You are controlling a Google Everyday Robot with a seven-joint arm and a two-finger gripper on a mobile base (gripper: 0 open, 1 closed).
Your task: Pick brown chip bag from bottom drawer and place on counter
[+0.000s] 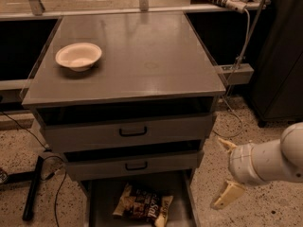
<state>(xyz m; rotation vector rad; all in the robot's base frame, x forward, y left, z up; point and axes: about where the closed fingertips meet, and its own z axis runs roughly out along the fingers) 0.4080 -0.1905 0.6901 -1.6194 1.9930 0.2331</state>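
The brown chip bag (143, 205) lies flat on the floor of the open bottom drawer (102, 202), at the frame's lower middle. The grey counter (142, 56) tops the cabinet above it. My gripper (224, 173) is to the right of the cabinet, at about the height of the lower drawers and apart from the bag. Its two pale fingers are spread open and hold nothing, one finger (227, 195) pointing down-left, the other up-left.
A white bowl (78, 56) stands on the counter's left side. Two shallower grey drawers with black handles (133, 132) are above the bottom drawer. Cables and a black bar (33, 188) lie on the speckled floor at left. A dark cabinet (279, 51) stands at right.
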